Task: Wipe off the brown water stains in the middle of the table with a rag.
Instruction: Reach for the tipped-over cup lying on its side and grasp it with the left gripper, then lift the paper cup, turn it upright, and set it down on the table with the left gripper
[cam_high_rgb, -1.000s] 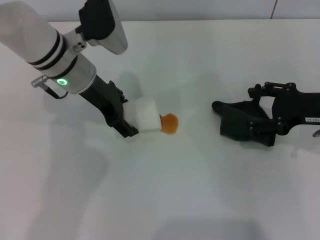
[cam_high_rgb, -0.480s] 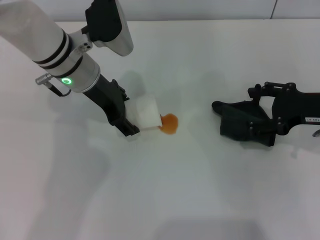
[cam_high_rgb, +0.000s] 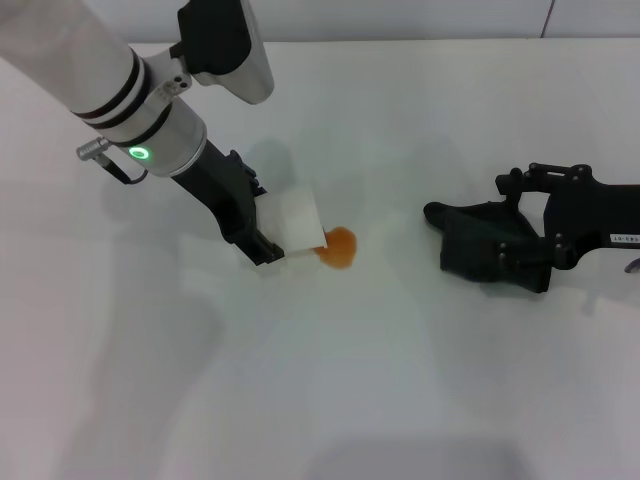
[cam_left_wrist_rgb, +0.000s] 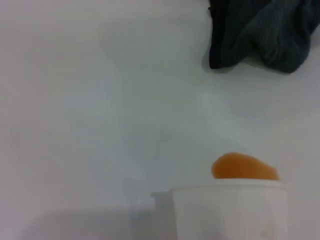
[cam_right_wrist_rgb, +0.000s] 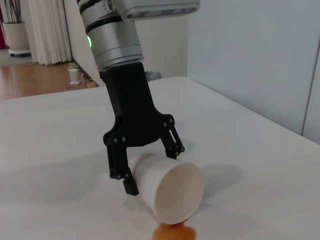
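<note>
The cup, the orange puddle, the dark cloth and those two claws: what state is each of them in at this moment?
Paper cup: tipped on its side, mouth toward the puddle, empty inside.
Brown water stains: one wet blob on the table, unwiped.
Rag: crumpled, lying away from the blob.
Left gripper: shut on the paper cup.
Right gripper: at the rag.

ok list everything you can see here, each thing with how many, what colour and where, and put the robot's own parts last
table: one, white, under everything.
brown water stain: one, orange-brown, middle of the table, at the cup's mouth.
paper cup: one, white, tipped on its side with its mouth toward the stain, held left of it.
rag: one, dark green-black, on the table right of the stain, under the right gripper.
left gripper: one, black, jaws shut on the paper cup.
right gripper: one, black, low over the rag.
</note>
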